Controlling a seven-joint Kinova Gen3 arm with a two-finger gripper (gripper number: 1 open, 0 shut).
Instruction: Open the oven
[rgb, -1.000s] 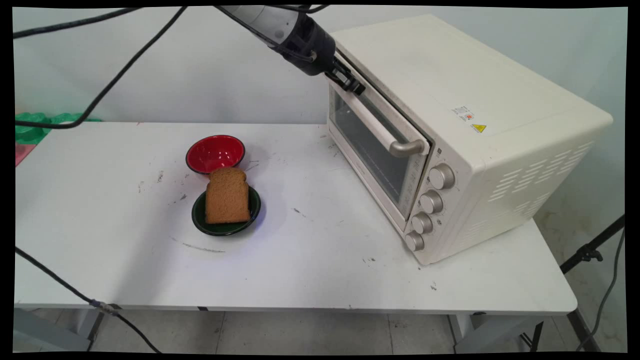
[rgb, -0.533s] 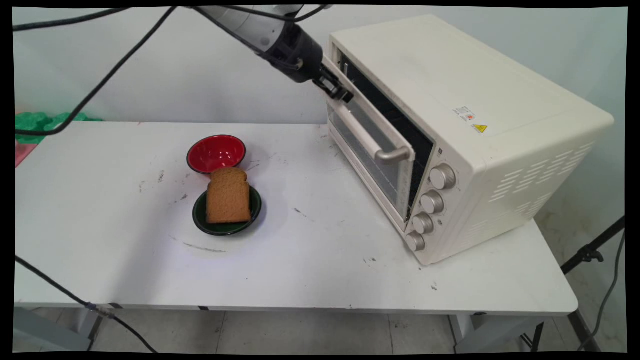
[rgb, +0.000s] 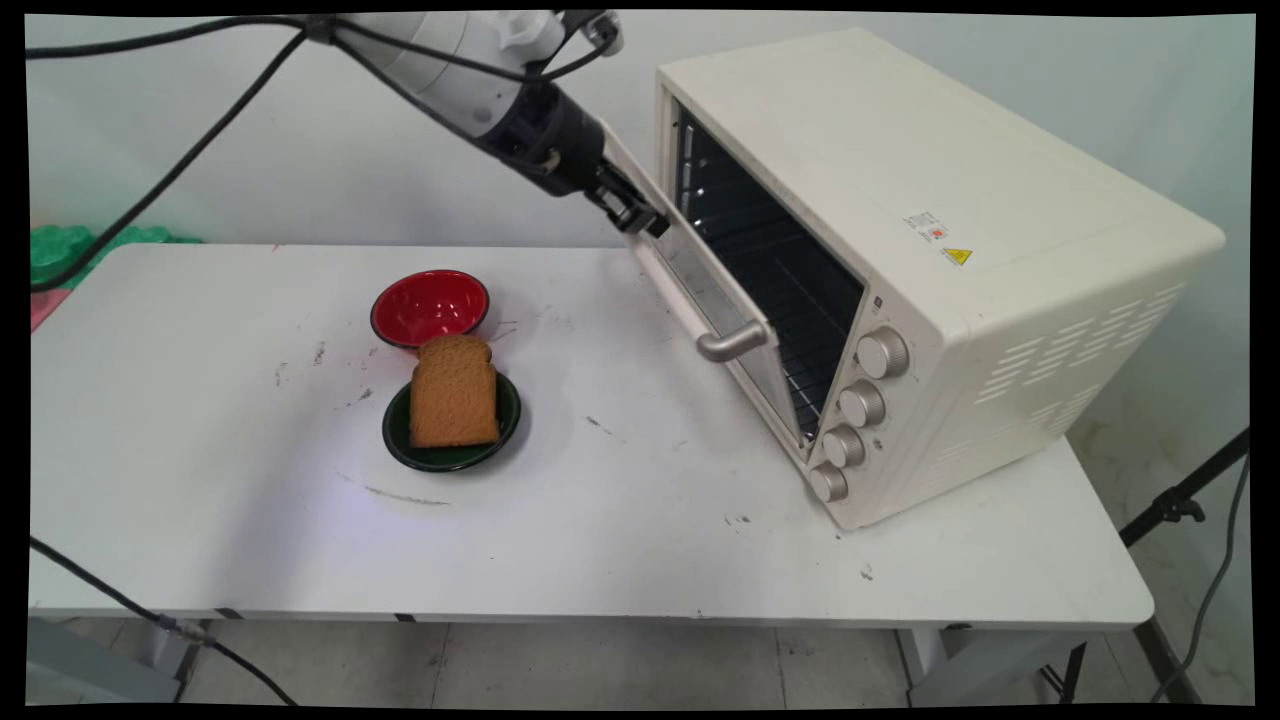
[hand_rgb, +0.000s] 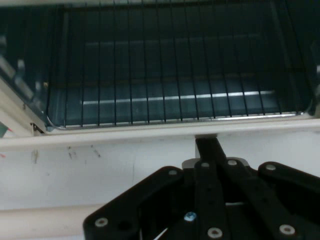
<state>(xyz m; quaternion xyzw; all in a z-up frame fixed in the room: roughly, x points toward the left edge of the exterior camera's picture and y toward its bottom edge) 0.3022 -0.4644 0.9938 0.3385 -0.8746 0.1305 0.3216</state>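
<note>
My gripper (rgb: 640, 218) is shut, its fingertips resting on the top edge of the cream toaster oven's door (rgb: 715, 290). The door hangs about half open, tilted outward, with its metal handle (rgb: 735, 342) facing the table. In the hand view the shut gripper (hand_rgb: 206, 142) lies against the door's upper rim (hand_rgb: 100, 150), and the wire rack (hand_rgb: 165, 75) shows inside the dark oven cavity. The oven (rgb: 900, 200) stands at the table's right. A slice of brown bread (rgb: 453, 390) lies on a dark green plate (rgb: 450, 458) left of the oven.
A red bowl (rgb: 430, 305) stands just behind the plate with the bread. The oven's knobs (rgb: 862, 402) run down its front right. Black cables (rgb: 200, 170) hang from the arm over the table's left. Green material (rgb: 70, 245) lies at the far left edge.
The gripper has moved left and down with the door's top edge. The oven door has swung from almost closed to about half open, uncovering the rack inside.
</note>
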